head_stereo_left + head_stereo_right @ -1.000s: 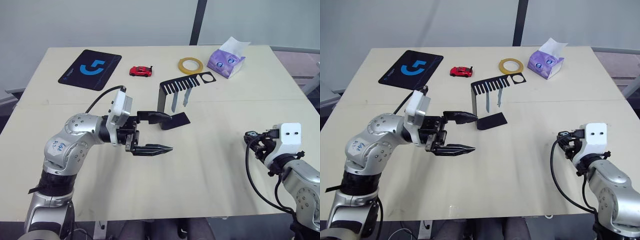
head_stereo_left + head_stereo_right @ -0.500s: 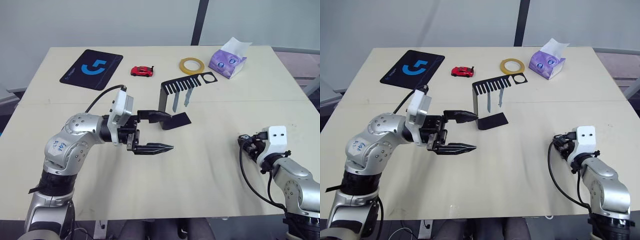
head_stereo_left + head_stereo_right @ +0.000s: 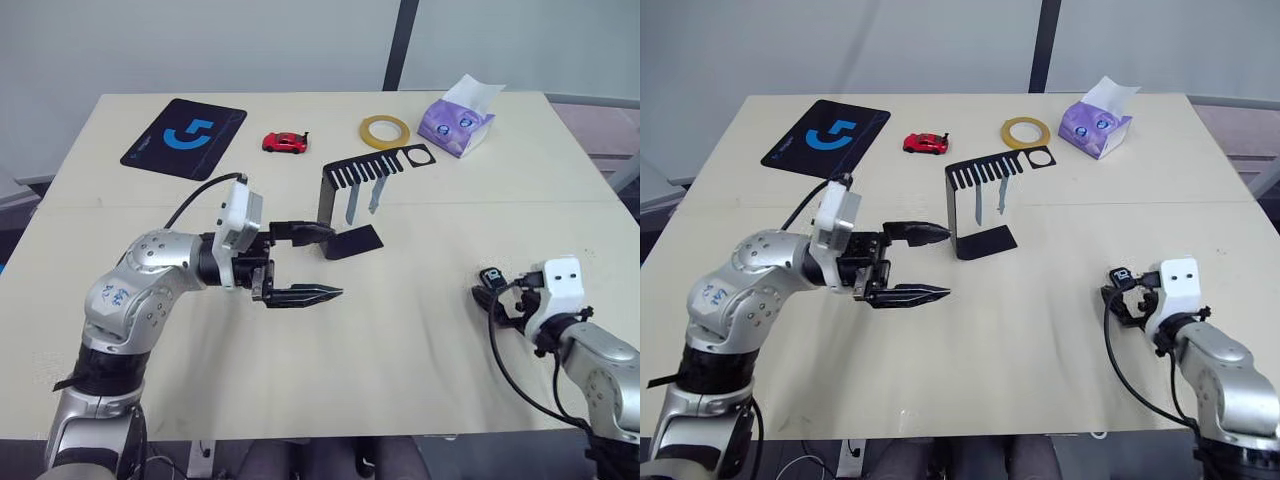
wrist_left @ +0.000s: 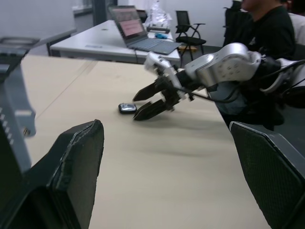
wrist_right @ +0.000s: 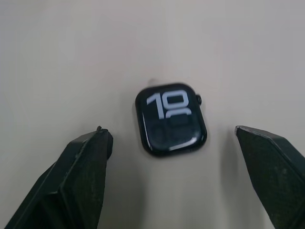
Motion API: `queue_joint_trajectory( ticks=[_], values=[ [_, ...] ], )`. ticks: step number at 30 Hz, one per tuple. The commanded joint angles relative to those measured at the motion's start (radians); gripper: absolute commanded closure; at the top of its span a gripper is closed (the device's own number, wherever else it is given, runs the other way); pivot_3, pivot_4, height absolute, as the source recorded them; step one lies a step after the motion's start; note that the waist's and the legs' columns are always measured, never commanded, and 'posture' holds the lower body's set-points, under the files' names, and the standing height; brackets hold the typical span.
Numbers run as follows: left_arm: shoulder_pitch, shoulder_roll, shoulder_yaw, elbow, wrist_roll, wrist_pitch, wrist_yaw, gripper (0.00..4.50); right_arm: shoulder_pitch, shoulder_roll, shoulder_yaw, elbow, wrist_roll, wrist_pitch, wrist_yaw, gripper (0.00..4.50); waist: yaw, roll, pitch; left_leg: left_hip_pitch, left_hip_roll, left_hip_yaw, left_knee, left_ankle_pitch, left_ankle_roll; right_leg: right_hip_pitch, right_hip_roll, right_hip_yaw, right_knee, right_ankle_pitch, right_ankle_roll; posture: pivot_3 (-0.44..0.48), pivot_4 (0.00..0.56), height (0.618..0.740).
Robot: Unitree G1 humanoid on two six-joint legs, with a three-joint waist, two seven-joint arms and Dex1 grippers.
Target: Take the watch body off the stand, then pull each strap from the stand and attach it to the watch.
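Only "10" is readable on the watch body point(image 5: 171, 119); its lower marks are too dim. Right gripper point(image 5: 171, 176) is wide open around it, not touching. Left gripper point(image 3: 318, 262) is open and empty.

A mouse pad point(image 3: 183, 138), red toy car point(image 3: 283, 142), tape roll point(image 3: 384, 129) and tissue box point(image 3: 455, 118) line the table's point(image 3: 420, 340) far edge.

Bright, even overhead light, soft shadows under the stand point(image 3: 340, 200). Sharp on the watch body point(image 5: 170, 119) screen, blurry fingers point(image 4: 76, 162) close up, hazy far background.
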Motion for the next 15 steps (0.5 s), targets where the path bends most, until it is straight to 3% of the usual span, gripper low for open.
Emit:
queue_joint_trajectory(
  ticks=[1, 7, 11, 15],
  values=[
    [0.112, 0.063, 0.11, -0.038, 0.001, 0.004, 0.038, 0.0, 0.121, -0.099, -0.183, -0.134, 0.095, 0.017, 0.145, 0.01, 0.001, 0.0, 0.0, 0.0, 0.0, 0.0, 0.0, 0.0, 0.0, 0.0, 0.0, 0.0, 0.0, 0.0, 0.0, 0.0, 0.15, 0.738],
    [0.306, 0.159, 0.295, 0.085, 0.047, -0.042, 0.066, 0.0, 0.378, -0.195, -0.467, -0.116, 0.185, -0.028, 0.412, 0.01, 0.004, -0.001, 0.0, 0.001, 0.0, 0.0, 0.0, 0.0, 0.001, 0.001, 0.0, 0.001, -0.002, 0.0, 0.0, 0.0, 0.15, 0.738],
    [0.373, 0.198, 0.389, 0.224, 0.115, -0.126, 0.08, 0.0, 0.493, -0.204, -0.57, -0.003, 0.15, -0.137, 0.527, 0.01, 0.009, -0.001, 0.0, 0.003, 0.0, 0.001, -0.001, -0.002, 0.003, 0.002, -0.002, 0.002, -0.004, 0.0, 0.0, 0.0, 0.15, 0.738],
    [0.393, 0.221, 0.429, 0.295, 0.143, -0.18, 0.07, 0.0, 0.516, -0.201, -0.618, 0.07, 0.143, -0.2, 0.552, 0.01, 0.014, -0.002, 0.0, 0.004, -0.001, 0.002, -0.001, -0.002, 0.003, 0.002, -0.005, 0.001, -0.004, 0.0, 0.0, 0.0, 0.15, 0.738]
  ],
)
